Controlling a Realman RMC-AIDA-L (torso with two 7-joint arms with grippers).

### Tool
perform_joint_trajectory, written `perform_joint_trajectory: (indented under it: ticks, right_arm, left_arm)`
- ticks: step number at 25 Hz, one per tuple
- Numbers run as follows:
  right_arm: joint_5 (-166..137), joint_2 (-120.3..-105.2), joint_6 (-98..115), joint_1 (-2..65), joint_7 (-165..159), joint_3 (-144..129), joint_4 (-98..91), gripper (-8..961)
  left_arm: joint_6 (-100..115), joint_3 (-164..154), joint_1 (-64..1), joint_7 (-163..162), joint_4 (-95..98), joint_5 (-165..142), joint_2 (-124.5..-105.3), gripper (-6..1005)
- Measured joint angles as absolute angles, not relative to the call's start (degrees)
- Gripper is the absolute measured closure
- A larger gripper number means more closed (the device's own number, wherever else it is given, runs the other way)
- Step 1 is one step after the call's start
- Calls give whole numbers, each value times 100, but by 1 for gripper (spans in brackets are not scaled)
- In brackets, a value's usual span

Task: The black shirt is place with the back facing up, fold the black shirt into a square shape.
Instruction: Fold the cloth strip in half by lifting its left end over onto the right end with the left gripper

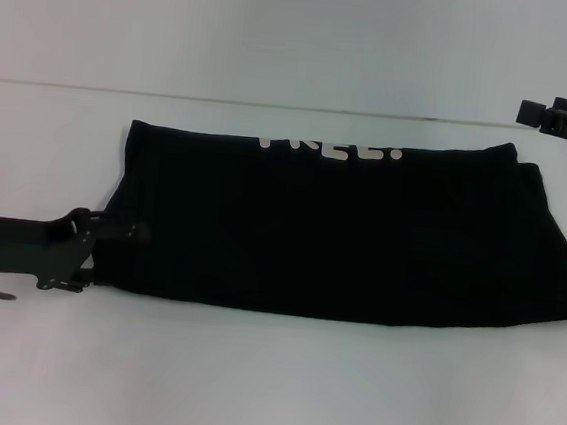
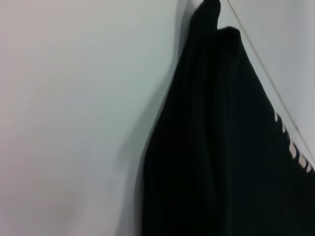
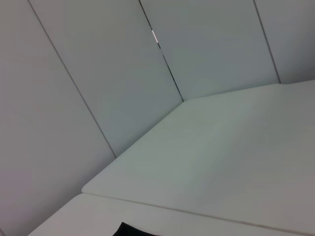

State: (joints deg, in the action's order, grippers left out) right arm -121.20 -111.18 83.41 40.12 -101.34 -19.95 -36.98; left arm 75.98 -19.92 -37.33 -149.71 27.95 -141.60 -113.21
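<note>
Left pincer [image 1: 124, 247] at "FREE"-lettered black shirt [image 1: 342, 233]

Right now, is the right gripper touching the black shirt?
No. In the head view the right gripper hangs at the far right, clear of the black shirt.

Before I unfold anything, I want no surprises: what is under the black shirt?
Only the white table shows around the black shirt. Whatever lies beneath its folded layers is covered. The left gripper sits at its left edge.

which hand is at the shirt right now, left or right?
The left hand, low at the black shirt's left edge near its front corner. The right hand is raised beyond the far right corner, clear of the fabric.
</note>
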Motion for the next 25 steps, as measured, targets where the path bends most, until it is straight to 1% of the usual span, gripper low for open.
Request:
perform_joint_trajectory:
  ticks: [7,13,19,24,25]
  right_arm:
    - [-12120,-11118,8358,4007,-10143,-1995,-3699,25]
    - [-12096,-11118,8405,4012,-10136,-1995,-3700,26]
    - [-12062,-11113,8427,4016,-10134,-1995,-3708,26]
    - [-12058,-11109,8428,4017,-10128,-1995,-3709,25]
    - [-12058,-11109,8428,4017,-10126,-1995,-3709,25]
  left_arm:
    - [7602,-2099,-3745,-14801,2828,-14182,-11306,119]
    - [7634,-2079,-3731,-14674,2841,-14178,-11302,308]
    - [7608,-2071,-3720,-14652,2857,-14179,-11300,551]
    - [7602,-2011,-3710,-14639,2857,-14150,-11302,790]
    - [7605,-1997,-3707,-14641,2857,-14149,-11302,802]
